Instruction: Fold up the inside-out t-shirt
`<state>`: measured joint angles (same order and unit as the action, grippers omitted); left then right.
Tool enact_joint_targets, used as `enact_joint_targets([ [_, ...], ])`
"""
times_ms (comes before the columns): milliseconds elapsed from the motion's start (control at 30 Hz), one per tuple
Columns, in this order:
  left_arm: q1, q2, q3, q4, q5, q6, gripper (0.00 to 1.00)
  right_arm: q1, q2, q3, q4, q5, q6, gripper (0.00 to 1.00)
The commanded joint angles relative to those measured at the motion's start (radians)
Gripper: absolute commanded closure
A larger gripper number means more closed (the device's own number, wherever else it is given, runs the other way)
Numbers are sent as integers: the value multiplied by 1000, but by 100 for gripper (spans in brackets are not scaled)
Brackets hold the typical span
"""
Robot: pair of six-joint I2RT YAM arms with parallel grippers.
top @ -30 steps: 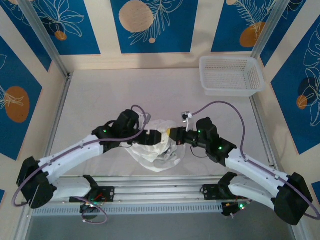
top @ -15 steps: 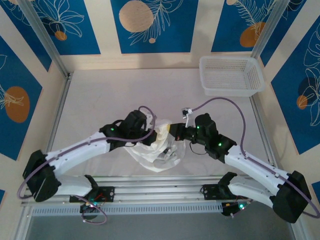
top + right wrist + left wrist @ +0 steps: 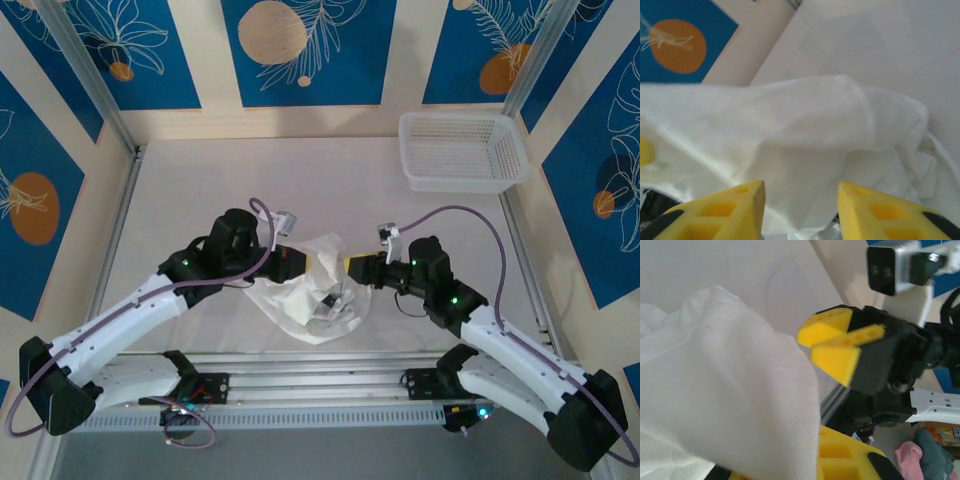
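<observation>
The crumpled, plain white thin-fabric t-shirt [image 3: 318, 305] lies bunched on the pale table [image 3: 200, 190] near its front edge, between the two arms, with one fold lifted. The yellow-fingered left gripper [image 3: 303, 262] is clamped on that raised fold. The yellow-fingered right gripper [image 3: 350, 268] faces it just beside the fold, its fingers apart and the cloth just ahead of them.

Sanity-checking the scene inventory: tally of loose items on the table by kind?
white t-shirt: 1
white mesh basket: 1
Total: 2
</observation>
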<state>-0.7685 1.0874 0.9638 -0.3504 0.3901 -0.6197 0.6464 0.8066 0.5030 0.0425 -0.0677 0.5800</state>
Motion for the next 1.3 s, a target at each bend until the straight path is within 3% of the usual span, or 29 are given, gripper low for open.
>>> enact_joint_targets([
  [0, 8, 13, 11, 28, 54, -14, 100, 124, -49, 5, 15, 192, -230, 54],
  [167, 9, 18, 25, 32, 62, -13, 100, 286, 63, 63, 90, 440, -479, 52],
  [333, 8, 6, 29, 36, 71, -26, 100, 340, 274, 153, 135, 603, -597, 42],
  [400, 8, -2, 32, 27, 65, -23, 100, 345, 330, 186, 137, 627, -585, 50],
  [500, 20, -24, 47, -73, -41, 18, 100, 340, 327, 200, 126, 488, -554, 99],
  [633, 126, -30, 8, -172, -180, 86, 99, 250, 254, 179, 124, 4, -354, 100],
  [733, 228, -16, -48, -114, -114, 83, 89, 194, 221, 171, 136, -201, -204, 100],
  [900, 255, -11, -63, -73, -49, 102, 74, 131, 175, 118, 255, -275, -43, 100],
  [967, 256, -26, -63, -82, -26, 136, 58, 97, 178, 112, 268, -276, 16, 100],
  [1067, 256, -87, -60, -146, -63, 216, 43, 58, 192, 118, 266, -286, 73, 100],
  [1167, 250, -168, -60, -205, -92, 294, 36, 44, 201, 126, 254, -281, 96, 100],
  [1267, 205, -227, -52, -230, -73, 351, 40, 42, 212, 135, 247, -271, 102, 100],
])
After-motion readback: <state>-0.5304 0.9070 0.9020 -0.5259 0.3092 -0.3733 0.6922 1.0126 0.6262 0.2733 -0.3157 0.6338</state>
